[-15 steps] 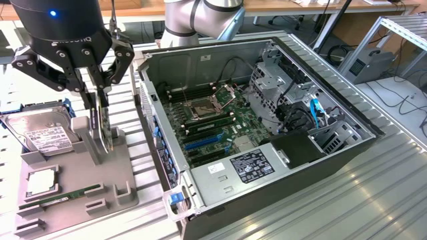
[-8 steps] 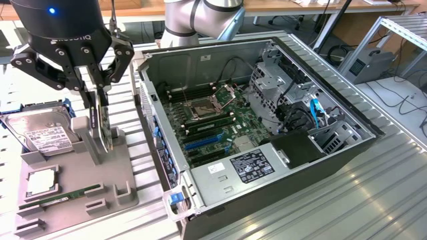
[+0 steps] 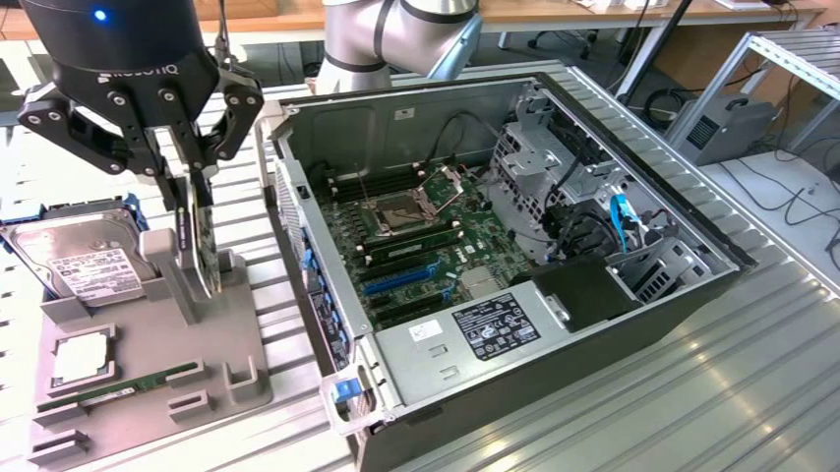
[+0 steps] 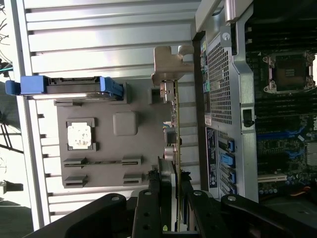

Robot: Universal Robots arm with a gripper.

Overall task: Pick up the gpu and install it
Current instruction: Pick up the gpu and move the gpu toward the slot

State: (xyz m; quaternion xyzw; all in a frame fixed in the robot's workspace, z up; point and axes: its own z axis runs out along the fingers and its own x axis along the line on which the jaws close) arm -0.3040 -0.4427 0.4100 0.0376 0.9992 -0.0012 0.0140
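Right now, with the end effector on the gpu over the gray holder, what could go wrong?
1. The end effector pinches the gpu only near its upper edge, so the thin card could pivot or slip.
2. The card's lower end sits close to the gray holder posts, so a skewed lift might snag.
3. The computer case wall stands right beside it, and the card's silver bracket could strike that wall.

The grey moulded parts tray (image 3: 145, 366) lay on the slatted aluminium table (image 3: 630, 413), at the exterior view's left of the open black tower case (image 3: 710, 228). On the tray, the thin black gpu card (image 3: 197, 248) stood upright, clasped by the black gripper (image 3: 188, 192). The silver hard drive (image 3: 79, 262) lay at the card's left, and the green RAM stick (image 3: 125, 385) lay nearer the camera.
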